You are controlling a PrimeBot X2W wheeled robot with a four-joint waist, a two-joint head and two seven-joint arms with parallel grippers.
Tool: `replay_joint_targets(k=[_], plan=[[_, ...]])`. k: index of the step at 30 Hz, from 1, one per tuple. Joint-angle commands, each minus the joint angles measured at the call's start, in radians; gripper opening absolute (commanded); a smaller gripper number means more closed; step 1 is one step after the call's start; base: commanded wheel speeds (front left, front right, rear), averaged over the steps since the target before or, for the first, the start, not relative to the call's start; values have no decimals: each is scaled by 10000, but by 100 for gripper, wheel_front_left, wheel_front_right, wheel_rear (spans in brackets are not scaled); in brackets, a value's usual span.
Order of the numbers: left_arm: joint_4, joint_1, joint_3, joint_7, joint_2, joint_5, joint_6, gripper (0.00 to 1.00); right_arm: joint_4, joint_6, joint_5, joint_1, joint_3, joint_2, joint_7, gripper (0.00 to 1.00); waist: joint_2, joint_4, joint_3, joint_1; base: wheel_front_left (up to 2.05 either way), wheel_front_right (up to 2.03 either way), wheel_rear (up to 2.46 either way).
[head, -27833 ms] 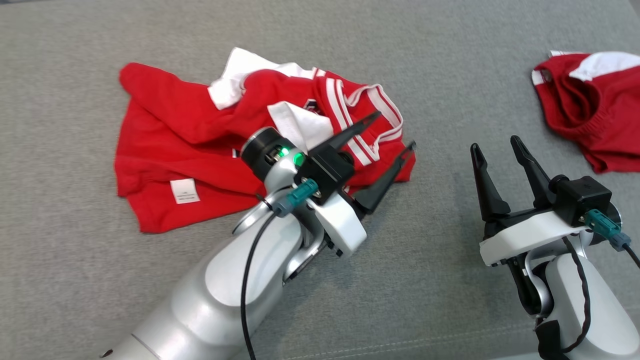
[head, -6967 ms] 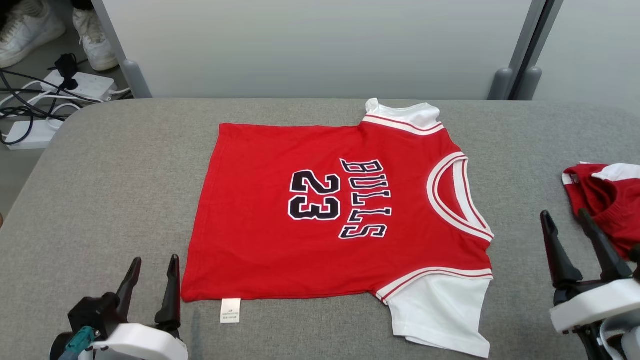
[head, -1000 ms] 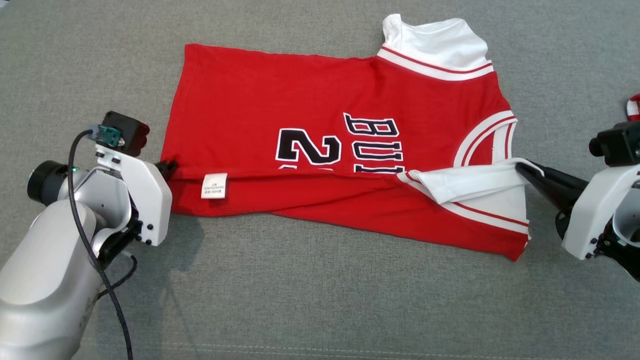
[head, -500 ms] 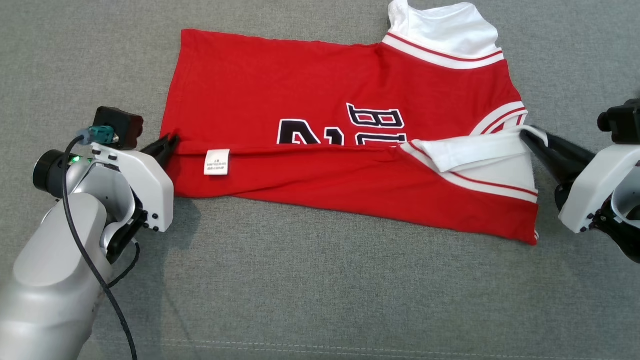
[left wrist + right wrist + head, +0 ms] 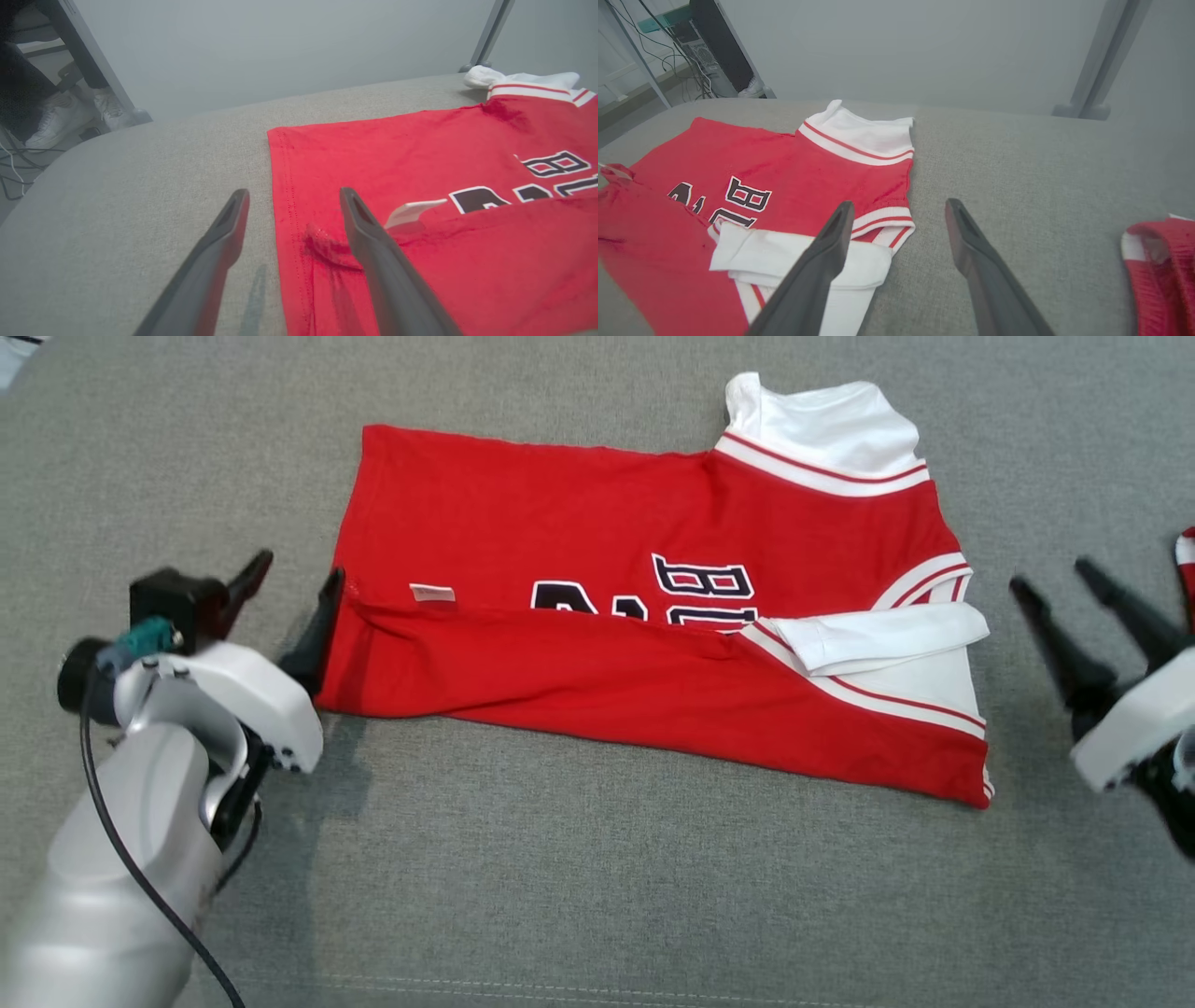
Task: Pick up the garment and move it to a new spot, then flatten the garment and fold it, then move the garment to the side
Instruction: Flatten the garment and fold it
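The garment (image 5: 579,513) is a red jersey with white sleeves and black lettering, lying on the grey cushion with its near half folded up over the middle. My left gripper (image 5: 299,569) is open at the garment's left hem, holding nothing. In the left wrist view the left gripper (image 5: 294,192) straddles the hem of the garment (image 5: 420,154), one finger over the red cloth beside a small rumpled corner. My right gripper (image 5: 1050,574) stands open just right of the folded white sleeve, apart from it. The right wrist view has the right gripper (image 5: 900,204) above the bare cushion beside the garment (image 5: 784,177).
A second red and white garment (image 5: 1157,261) lies bunched at the far right, its edge (image 5: 1186,569) beside my right gripper. The grey cushion (image 5: 597,896) has bare room in front. A person's white shoes (image 5: 56,121) and cables are on the floor beyond the left edge.
Both grippers have opened and let go of the folded edge, which now rests on the jersey. Both have drawn back slightly from the cloth.
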Motion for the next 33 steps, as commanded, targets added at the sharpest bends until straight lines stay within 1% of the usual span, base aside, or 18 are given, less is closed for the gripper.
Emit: replay_joint_targets(k=[1,6,13,22,33], plan=[[-67,108,333,-141,399,-119,46,100,-222,-29,-31,626,31,-193,-196,100,0,24,-156,0,0,0,0],[268,1170,374,-509,76,-366,43,100,-669,-29,-139,1919,47,107,-313,100,0,-103,-572,0,0,0,0],[419,2195,724,-683,-306,-690,71,100,-1015,-29,-214,3159,-97,515,-363,100,0,-279,-858,0,0,0,0],[13,2891,1368,-700,-514,-542,327,100,-1006,-29,-316,3976,-257,979,-384,100,0,-342,-1205,0,0,0,0],[-173,3545,2038,-702,-822,-197,389,100,-851,-29,-522,4465,-766,1552,-394,100,0,-477,-1431,0,0,0,0]])
